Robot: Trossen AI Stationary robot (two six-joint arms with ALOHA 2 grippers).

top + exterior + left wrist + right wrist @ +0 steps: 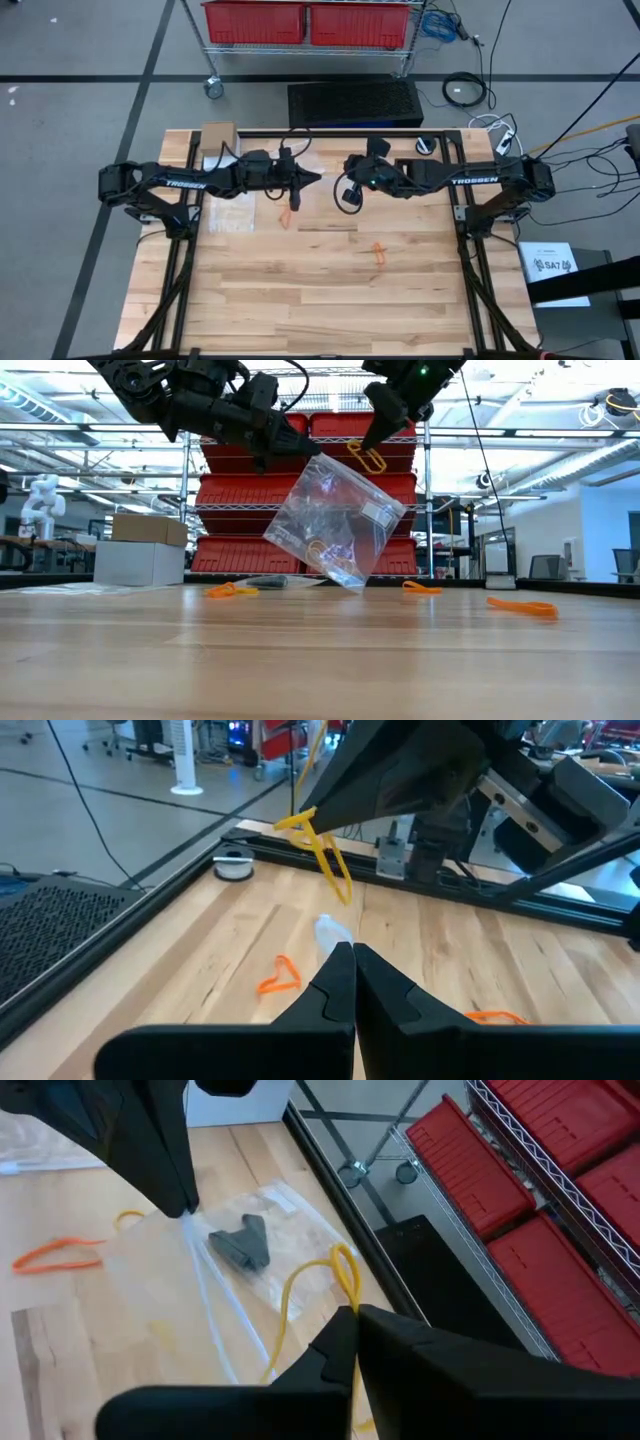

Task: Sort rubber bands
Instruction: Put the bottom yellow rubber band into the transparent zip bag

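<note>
Rubber bands: several orange rubber bands (232, 590) lie loose on the table; in the high view one is near the middle of the table and one lies below the left pincer. More small loops are inside the clear bag.
Yellow rubber band (367, 458): a pale yellow loop hangs from the tip of the right pincer, above the table and just beside the upper corner of the bag.
Clear bag (335, 520): a transparent plastic bag with a white label is lifted in the air, tilted, its lower corner close to the table; I cannot tell if it touches the table.
Left pincer (290, 448): the fingers are pressed together on the upper edge of the clear bag, and the bag hangs from them. It is above the back half of the table, near the centre.
Right pincer (378, 430): the fingers are together, clamped on the yellow rubber band. It faces the left pincer closely; the two tips are near but apart.
Second bag (262, 1245): another clear bag lies flat on the table under the pincers, with something dark inside.
Table (330, 300): light wooden planks; the front half is mostly bare.
Cardboard box (148, 529): stands at the back left corner of the table.
Red bins (340, 550): stacked on a wire shelf behind the table.
</note>
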